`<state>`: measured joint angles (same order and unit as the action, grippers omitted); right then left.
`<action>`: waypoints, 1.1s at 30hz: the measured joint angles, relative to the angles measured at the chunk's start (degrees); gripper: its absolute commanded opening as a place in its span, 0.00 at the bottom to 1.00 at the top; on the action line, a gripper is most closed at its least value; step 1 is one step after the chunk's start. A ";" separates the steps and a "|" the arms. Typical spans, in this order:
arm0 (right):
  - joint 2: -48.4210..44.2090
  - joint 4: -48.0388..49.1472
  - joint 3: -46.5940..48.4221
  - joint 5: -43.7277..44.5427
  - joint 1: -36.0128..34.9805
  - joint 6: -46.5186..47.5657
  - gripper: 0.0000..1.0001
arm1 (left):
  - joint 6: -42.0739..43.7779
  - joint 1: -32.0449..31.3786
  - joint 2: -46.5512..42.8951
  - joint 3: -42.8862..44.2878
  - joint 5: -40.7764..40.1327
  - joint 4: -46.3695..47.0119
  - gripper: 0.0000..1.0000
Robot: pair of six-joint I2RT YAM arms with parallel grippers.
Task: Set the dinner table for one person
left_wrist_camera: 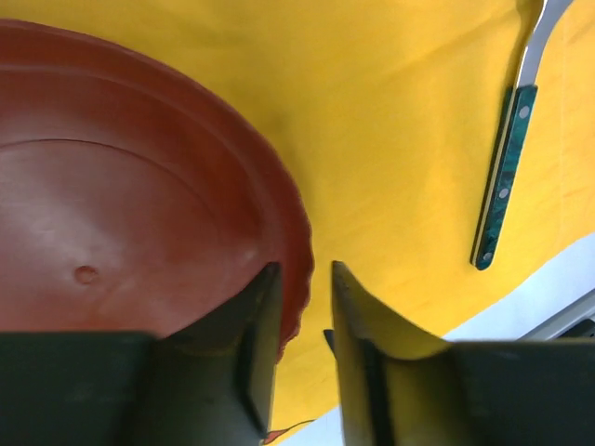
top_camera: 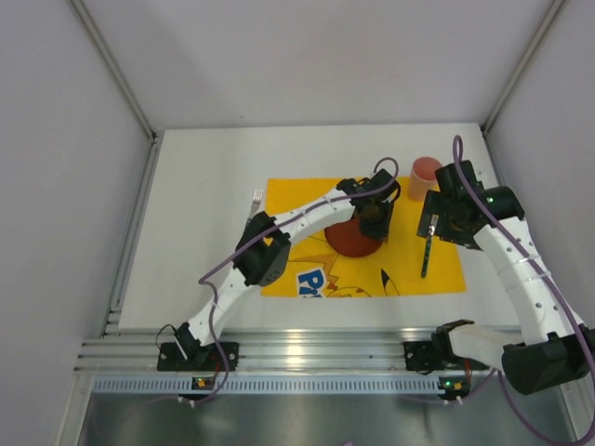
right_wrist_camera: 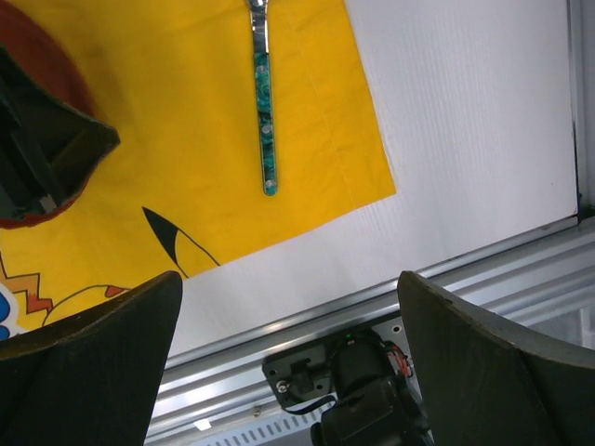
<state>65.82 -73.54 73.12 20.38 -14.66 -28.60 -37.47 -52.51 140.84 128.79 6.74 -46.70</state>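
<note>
Plate (left_wrist_camera: 121, 214) sat on placemat (top_camera: 437, 269), rim between left gripper's (left_wrist_camera: 305, 269) narrowly parted jaws, unpinched. Right gripper (right_wrist_camera: 288, 279) gaped wide, empty, green-handled utensil (right_wrist_camera: 268, 121) ahead of its jaws. Dinner table (top_camera: 204, 242) lay beneath both. Cup (top_camera: 425, 175) and fork (top_camera: 257, 198) were out; setting looked nearly done.

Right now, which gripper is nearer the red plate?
Left. The left gripper straddles the rim of the red plate, one finger each side; the right gripper hangs off to the plate's right, by the green-handled utensil.

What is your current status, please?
Left gripper slightly parted astride round red plate rim; right gripper open, empty. White rectangular tabletop partly set. Nothing obstructing.
</note>
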 measured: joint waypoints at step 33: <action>-5.53 6.34 -6.54 -10.14 0.22 -0.92 1.00 | 24.17 40.68 -34.10 -50.66 -12.41 6.38 0.73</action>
<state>60.29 -67.20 66.59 10.24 -14.44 -29.52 -13.30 -11.84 106.74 78.13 -5.67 -40.32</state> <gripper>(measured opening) 0.996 0.732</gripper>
